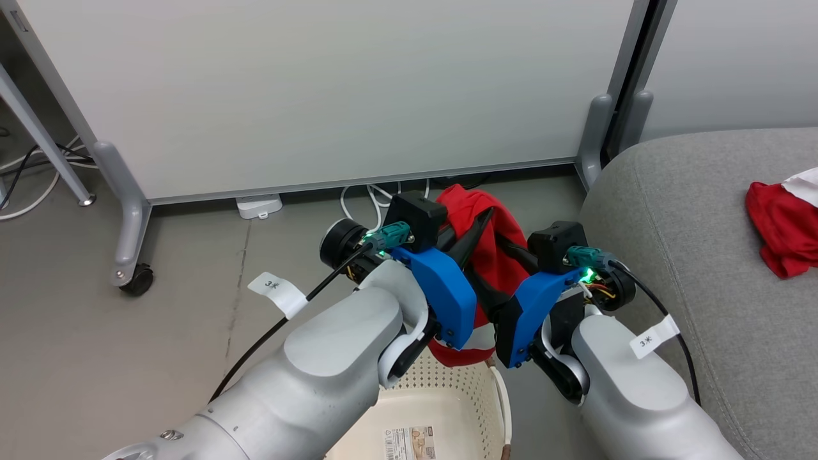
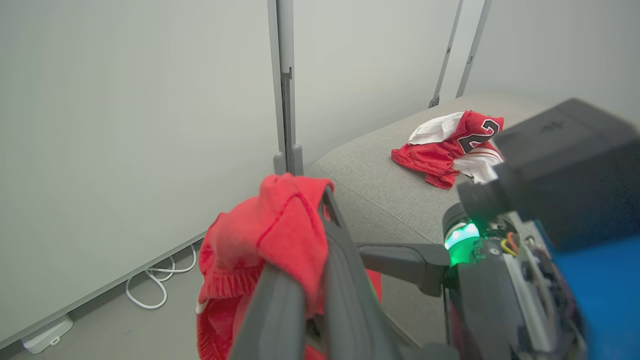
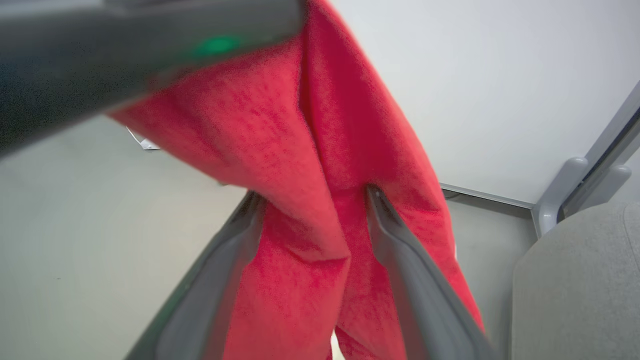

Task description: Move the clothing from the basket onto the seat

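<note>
Halfway: jersey (image 2: 450, 150) lies on the seat (image 1: 690, 243), shorts (image 1: 492, 255) hang above the basket (image 1: 447, 383) pinched in my left pincer (image 2: 325, 200), right pincer (image 3: 314, 196) straddles the cloth, grip can't tell; shorts to the seat is what's left.

head looks down from above — both wrists close on shorts (image 1: 492, 262)
</note>
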Controlling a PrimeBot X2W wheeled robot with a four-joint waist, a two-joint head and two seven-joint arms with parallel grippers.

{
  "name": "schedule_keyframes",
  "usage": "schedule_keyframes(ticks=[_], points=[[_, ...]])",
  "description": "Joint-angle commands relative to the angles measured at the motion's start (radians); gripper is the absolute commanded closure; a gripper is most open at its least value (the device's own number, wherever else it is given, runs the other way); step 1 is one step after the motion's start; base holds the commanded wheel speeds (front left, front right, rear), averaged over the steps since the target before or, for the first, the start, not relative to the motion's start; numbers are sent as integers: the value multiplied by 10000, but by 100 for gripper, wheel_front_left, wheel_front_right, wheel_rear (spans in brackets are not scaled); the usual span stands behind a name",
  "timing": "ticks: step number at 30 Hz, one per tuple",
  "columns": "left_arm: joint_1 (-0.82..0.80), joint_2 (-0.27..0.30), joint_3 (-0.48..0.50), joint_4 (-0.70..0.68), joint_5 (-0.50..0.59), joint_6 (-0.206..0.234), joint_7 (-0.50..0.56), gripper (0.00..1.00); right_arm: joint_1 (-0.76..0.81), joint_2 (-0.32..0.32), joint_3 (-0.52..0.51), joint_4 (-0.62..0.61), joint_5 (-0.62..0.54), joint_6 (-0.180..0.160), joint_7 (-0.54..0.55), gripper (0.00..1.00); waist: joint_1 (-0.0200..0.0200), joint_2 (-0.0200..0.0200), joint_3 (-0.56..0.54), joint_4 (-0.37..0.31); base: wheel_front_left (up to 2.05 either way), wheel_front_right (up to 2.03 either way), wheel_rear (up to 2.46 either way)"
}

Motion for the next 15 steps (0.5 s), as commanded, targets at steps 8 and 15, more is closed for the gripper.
schedule_keyframes(ticks=[8, 15], points=[[-201, 2, -167, 39, -232, -104, -84, 100, -130, -10, 804, 201, 689, 5, 22, 0, -1, -1, -76, -114, 0, 0, 0], [-243, 5, -299, -77, -379, -64, -127, 100, -272, -12, 1351, 597, 1348, 5, -33, 88, -1, -1, -106, -143, 0, 0, 0]])
